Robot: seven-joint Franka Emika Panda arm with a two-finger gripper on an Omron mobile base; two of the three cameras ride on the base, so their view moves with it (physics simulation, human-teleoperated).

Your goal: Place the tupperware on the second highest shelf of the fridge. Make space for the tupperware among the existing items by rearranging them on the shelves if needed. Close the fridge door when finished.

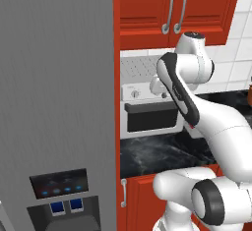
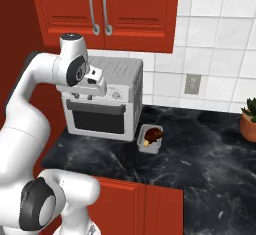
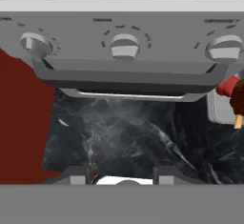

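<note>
Grey tupperware (image 3: pixel 228 105) beside end effector (image 3: pixel 121 174)

Red wall cabinets (image 2: pixel 107 9) fill the top of the frame, white tiled wall (image 2: pixel 215 39) at right. Below, a toaster oven (image 2: pixel 102 101) sits on the black marble counter (image 2: pixel 200 149), a potted plant (image 2: pixel 248 120) at far right.

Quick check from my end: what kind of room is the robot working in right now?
A home kitchen, by the look of it, in simulation. A tall grey fridge with a dispenser panel stands beside red cabinets; a toaster oven sits on a black marble counter under a white tiled wall, with the tupperware next to it.
</note>
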